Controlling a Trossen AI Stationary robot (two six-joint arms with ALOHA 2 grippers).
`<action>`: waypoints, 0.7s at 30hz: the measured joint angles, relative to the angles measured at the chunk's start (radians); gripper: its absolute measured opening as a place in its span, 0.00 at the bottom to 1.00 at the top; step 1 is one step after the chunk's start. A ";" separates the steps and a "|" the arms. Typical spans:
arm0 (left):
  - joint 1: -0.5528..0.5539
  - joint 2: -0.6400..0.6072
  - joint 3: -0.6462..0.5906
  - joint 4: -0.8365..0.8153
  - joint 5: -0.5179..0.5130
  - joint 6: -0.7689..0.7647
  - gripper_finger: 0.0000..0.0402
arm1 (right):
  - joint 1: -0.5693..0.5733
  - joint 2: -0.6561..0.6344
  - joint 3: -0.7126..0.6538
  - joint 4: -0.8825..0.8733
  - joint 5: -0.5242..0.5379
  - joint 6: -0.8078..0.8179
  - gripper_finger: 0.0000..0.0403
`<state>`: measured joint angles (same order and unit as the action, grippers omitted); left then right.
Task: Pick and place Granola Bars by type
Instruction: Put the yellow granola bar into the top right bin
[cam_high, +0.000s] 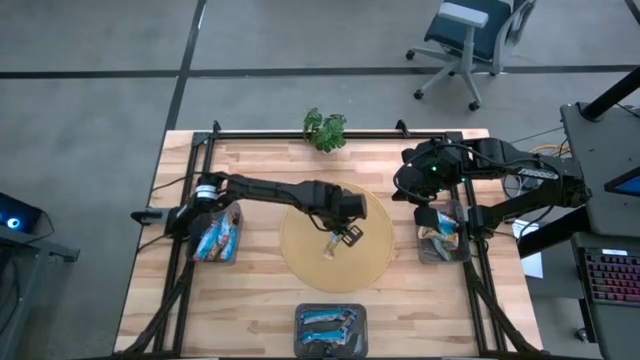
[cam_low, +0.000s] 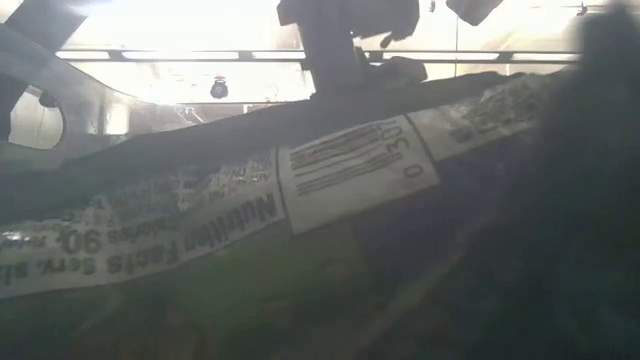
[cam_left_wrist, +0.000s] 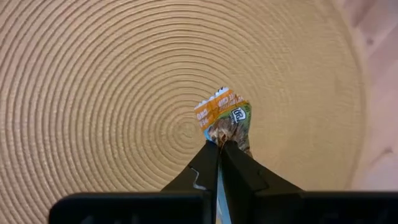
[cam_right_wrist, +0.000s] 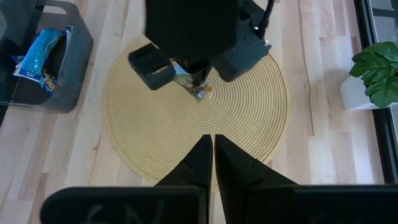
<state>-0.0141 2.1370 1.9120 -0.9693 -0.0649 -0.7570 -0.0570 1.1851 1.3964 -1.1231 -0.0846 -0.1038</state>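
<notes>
While the left gripper sits over the round mat, it's clamped on a granola bar near mat centre. Right gripper, fingers together, hangs beside the mat. Left wrist view: fingers pinch the bar's end above the mat.

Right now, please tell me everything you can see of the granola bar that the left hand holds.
The granola bar is a small crinkled foil packet, orange at its sealed end, with green, brown and a little blue. The shut left hand pinches one end; the other end points toward the round woven mat, near its middle.
</notes>
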 joint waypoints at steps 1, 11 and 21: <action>0.001 0.001 -0.001 -0.004 0.001 0.000 0.00 | 0.000 0.000 0.000 0.000 0.000 -0.001 0.02; 0.003 0.002 -0.001 -0.003 0.003 0.012 0.00 | 0.000 0.000 0.000 -0.001 0.000 -0.001 0.02; 0.004 -0.012 -0.003 0.163 0.052 0.057 0.00 | 0.000 -0.009 0.000 0.000 0.006 -0.001 0.02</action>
<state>-0.0105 2.1250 1.9095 -0.8060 -0.0125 -0.6996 -0.0574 1.1762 1.3964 -1.1229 -0.0789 -0.1047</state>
